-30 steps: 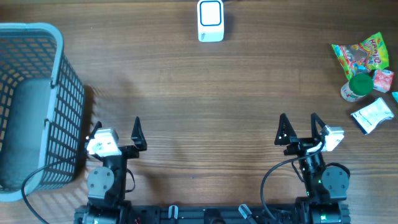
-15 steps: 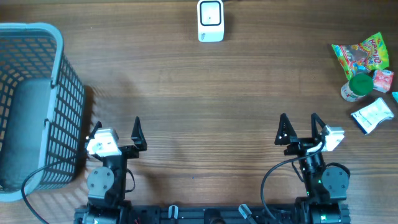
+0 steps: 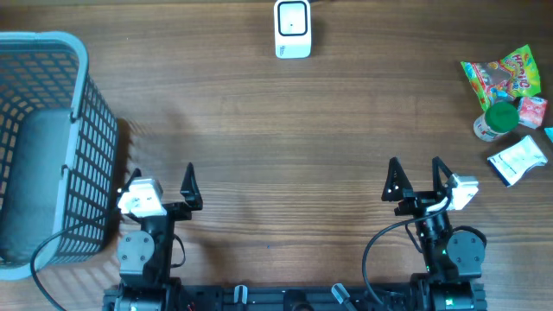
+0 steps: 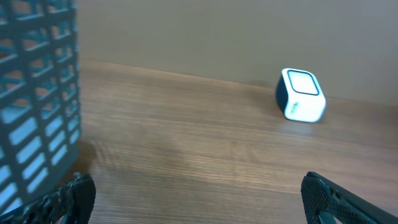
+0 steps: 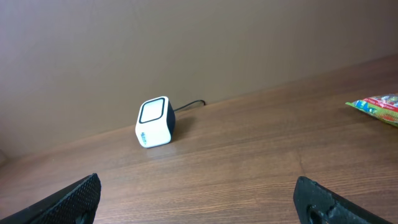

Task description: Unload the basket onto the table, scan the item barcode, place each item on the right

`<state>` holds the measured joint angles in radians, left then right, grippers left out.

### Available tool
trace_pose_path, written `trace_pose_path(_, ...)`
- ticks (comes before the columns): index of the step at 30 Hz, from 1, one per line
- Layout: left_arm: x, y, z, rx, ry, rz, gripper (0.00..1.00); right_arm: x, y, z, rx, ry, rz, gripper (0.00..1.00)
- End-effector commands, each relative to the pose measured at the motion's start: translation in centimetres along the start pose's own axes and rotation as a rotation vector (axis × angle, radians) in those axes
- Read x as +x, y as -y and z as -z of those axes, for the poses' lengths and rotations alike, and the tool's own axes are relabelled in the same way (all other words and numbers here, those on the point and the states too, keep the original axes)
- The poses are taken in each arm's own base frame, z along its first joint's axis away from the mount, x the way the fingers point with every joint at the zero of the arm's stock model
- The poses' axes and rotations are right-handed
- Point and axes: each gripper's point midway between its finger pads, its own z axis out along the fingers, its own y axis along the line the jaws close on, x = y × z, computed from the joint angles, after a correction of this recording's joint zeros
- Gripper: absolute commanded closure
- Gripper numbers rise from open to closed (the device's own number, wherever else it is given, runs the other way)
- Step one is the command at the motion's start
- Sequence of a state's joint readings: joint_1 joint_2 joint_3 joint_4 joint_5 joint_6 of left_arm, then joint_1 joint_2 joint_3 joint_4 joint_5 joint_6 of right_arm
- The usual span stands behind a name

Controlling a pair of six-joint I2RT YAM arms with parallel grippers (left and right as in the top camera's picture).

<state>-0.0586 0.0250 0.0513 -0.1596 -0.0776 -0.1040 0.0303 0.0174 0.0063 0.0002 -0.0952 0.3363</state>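
Both pincers are spread wide and hold nothing, raised above the near edge of the wooden worktop (image 3: 276,130). Scan candidates are clustered at its far right edge: white crinkled packet (image 3: 517,160), green-lidded jar (image 3: 498,119), colourful snack bag (image 3: 501,76). Right pincer (image 3: 415,168) is clearly nearer. Left pincer (image 3: 161,173) is well apart from them, beside the grey-blue mesh basket (image 3: 82,95). The packet is closest, to the right pincer's right and slightly ahead, long axis diagonal. White cube scanner (image 3: 293,28) sits rear centre.

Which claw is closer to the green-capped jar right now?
Right. The right claw sits on the same side of the table as the green-capped jar. The left claw is far across, beside the basket.
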Motion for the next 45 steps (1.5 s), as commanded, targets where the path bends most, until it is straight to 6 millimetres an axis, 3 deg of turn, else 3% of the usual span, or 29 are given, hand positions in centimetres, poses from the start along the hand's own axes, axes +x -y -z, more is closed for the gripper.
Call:
trace_pose_path(1,0.1,0.9,0.1,0.057,0.000,-0.001,0.00,-0.3,0.1,0.1,0.009,0.018,-0.005,0.00)
trace_pose_path(45,-0.2,-0.1,0.1,0.012,0.015,0.041,0.00,-0.3,0.1,0.1,0.009,0.018,-0.005,0.00)
